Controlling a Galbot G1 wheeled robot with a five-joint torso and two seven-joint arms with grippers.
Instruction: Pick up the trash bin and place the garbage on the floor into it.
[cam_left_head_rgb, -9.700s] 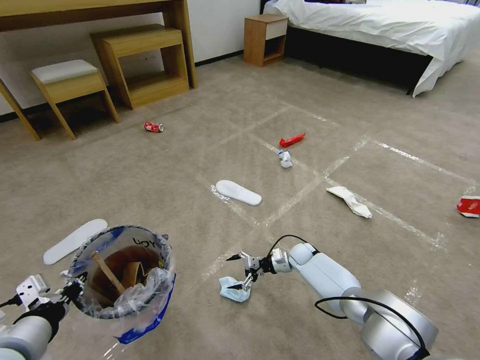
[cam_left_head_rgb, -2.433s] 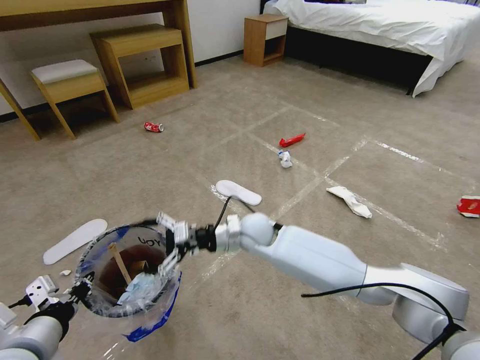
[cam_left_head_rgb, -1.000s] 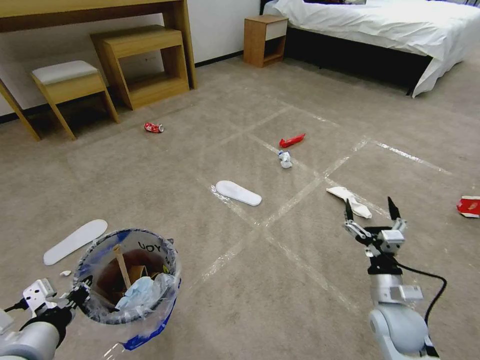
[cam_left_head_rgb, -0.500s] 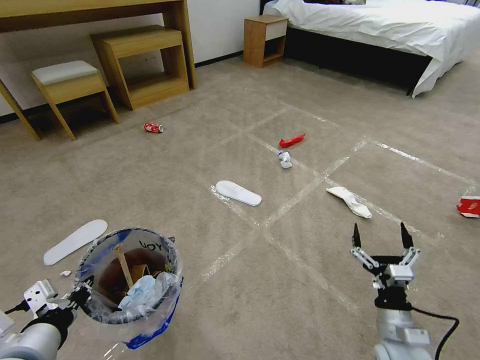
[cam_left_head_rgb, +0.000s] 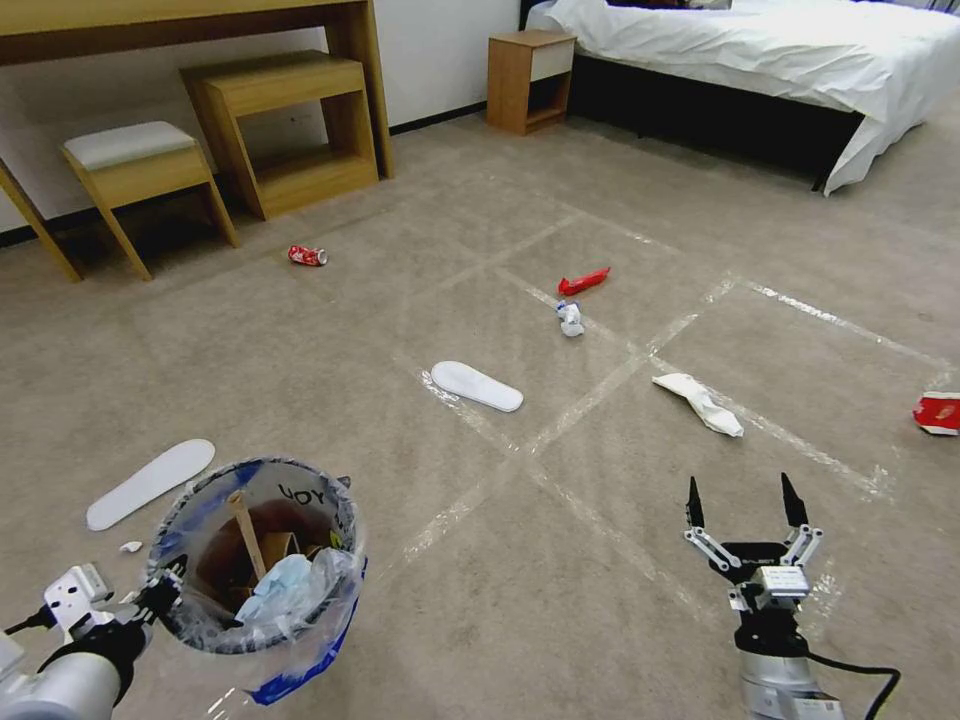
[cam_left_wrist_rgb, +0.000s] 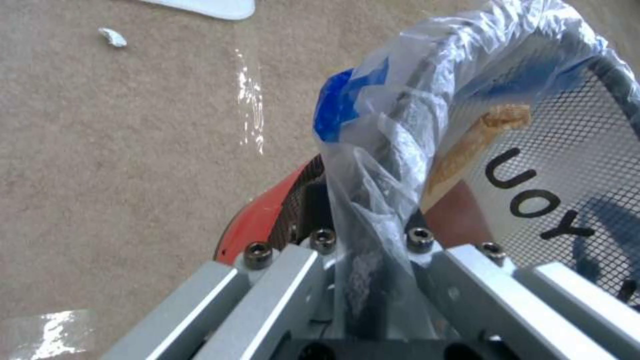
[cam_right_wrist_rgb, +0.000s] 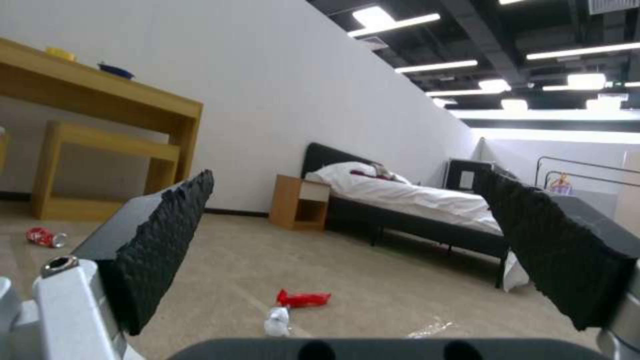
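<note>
Item 1: trash bin (cam_left_head_rgb: 262, 560), lower left, lifted off floor (cam_left_head_rgb: 400, 270) by our left gripper (cam_left_head_rgb: 160, 592), jaws clenched on bagged rim; held upright, mouth up, so we judge it ready to receive. Inside: stick (cam_left_head_rgb: 246, 531), blue mask (cam_left_head_rgb: 283, 582).

Item 2: right gripper (cam_left_head_rgb: 742, 500), lower right, jaws spread wide, grasping nothing, pointing at white tissue (cam_left_head_rgb: 700, 402).

Loose stock on carpet: 2 slippers (cam_left_head_rgb: 477, 385) (cam_left_head_rgb: 148, 482), red wrapper (cam_left_head_rgb: 583, 281), red can (cam_left_head_rgb: 307, 254), red cup (cam_left_head_rgb: 938, 412).

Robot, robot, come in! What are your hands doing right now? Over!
Left gripper shut on round red-and-blue trash bin. Right gripper open, empty. Nearest litter: crumpled white tissue on beige carpet floor. Path clear.
</note>
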